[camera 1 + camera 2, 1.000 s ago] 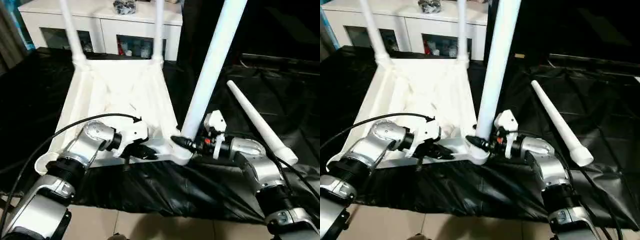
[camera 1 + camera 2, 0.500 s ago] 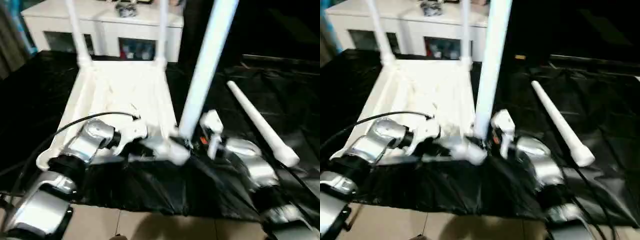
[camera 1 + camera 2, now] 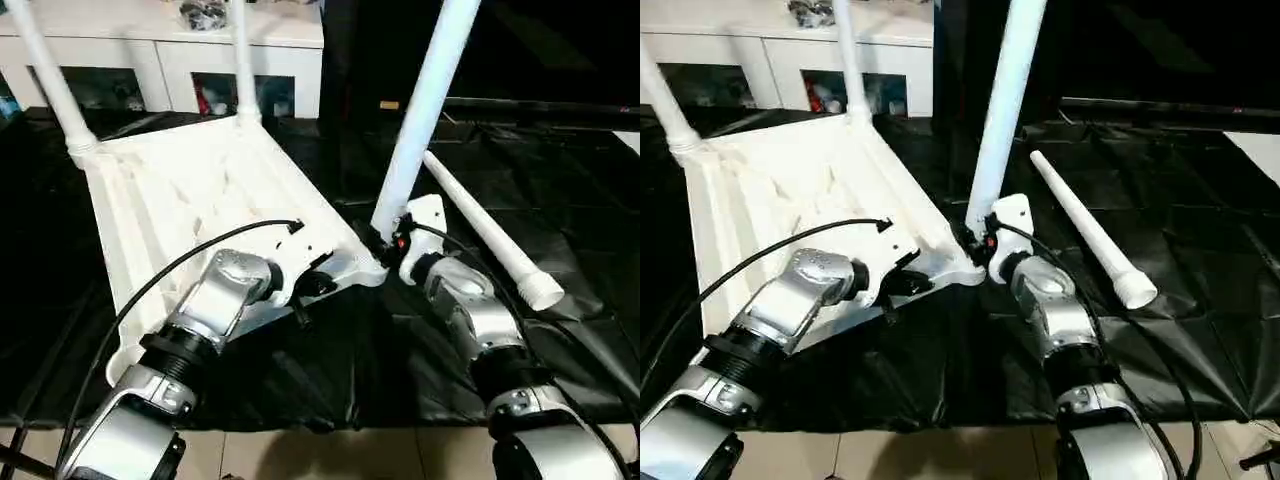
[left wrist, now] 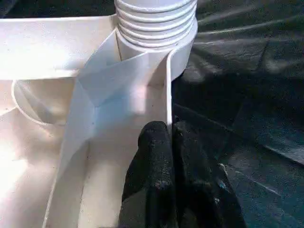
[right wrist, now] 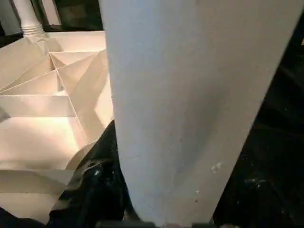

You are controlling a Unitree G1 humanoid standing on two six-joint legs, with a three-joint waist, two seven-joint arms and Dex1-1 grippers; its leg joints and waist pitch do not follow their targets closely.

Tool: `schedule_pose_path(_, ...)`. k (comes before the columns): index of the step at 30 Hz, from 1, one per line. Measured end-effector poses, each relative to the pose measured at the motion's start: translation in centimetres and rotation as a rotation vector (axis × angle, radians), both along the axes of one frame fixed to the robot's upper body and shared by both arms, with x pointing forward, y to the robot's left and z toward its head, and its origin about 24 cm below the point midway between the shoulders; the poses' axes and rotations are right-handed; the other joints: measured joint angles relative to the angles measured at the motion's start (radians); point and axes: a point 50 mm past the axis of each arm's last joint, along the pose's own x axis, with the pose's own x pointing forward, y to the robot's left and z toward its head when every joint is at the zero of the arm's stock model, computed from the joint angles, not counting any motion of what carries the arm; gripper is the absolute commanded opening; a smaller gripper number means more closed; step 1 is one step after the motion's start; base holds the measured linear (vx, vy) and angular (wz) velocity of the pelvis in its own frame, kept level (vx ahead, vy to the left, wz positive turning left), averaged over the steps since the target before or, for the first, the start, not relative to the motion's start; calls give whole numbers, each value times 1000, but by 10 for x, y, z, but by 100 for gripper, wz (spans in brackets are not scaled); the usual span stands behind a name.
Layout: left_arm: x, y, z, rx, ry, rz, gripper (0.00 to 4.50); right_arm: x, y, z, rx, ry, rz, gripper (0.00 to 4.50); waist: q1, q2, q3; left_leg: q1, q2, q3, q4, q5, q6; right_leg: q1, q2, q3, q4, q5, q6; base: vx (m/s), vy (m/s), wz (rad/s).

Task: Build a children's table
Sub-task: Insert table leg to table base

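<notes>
A: Standing in the near corner socket of the upturned tabletop, the third leg rises steeply; right gripper clamps its base.

B: Left gripper, shut, pinches the tabletop's rim beside it. The fourth leg lies nearer the right arm.
</notes>
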Motion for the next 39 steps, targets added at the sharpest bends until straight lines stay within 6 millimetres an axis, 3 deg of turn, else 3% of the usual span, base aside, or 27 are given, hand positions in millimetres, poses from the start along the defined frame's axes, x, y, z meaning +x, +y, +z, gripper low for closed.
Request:
schedule_pose_path(6,0,4,2,17,-10,6,0,2,4,2,-2,0,11,189,-3,0,0,0,0,0,-5,0,-1,-1,1,0,0,0,0,0,0,0)
schedule_pose_path(7,0,5,2,19,-13,6,0,2,4,2,-3,-2,13,245,-3,0,0,0,0,1,-5,0,-1,-1,1,0,0,0,0,0,0,0)
schedule_pose_path(10,0,6,2,27,-27,-13,0,2,5,-4,3,23,23,261,-2,0,0,0,0,1,-5,0,-1,-3,1,0,0,0,0,0,0,0)
schedule_pose_path(16,-1,11,6,15,-65,-98,0,0,1,-8,20,37,67,325,11,2,1,-12,0,3,-6,0,-1,-17,1,1,0,8,-7,0,0,0)
schedule_pose_path(22,-1,19,7,19,-82,-144,0,-4,-3,-9,9,38,157,380,18,5,3,-17,1,4,-4,0,0,-20,1,1,0,8,-7,0,0,0)
schedule_pose_path(26,-2,24,7,8,-77,-192,0,-8,-4,-8,7,32,235,380,23,5,3,-17,1,4,-4,0,-1,-20,1,1,1,8,-7,0,0,0)
schedule_pose_path(39,-11,44,4,0,-25,-428,0,-31,-20,-5,-53,34,574,380,72,6,3,-17,2,6,0,0,0,-19,0,1,3,8,-7,0,0,0)
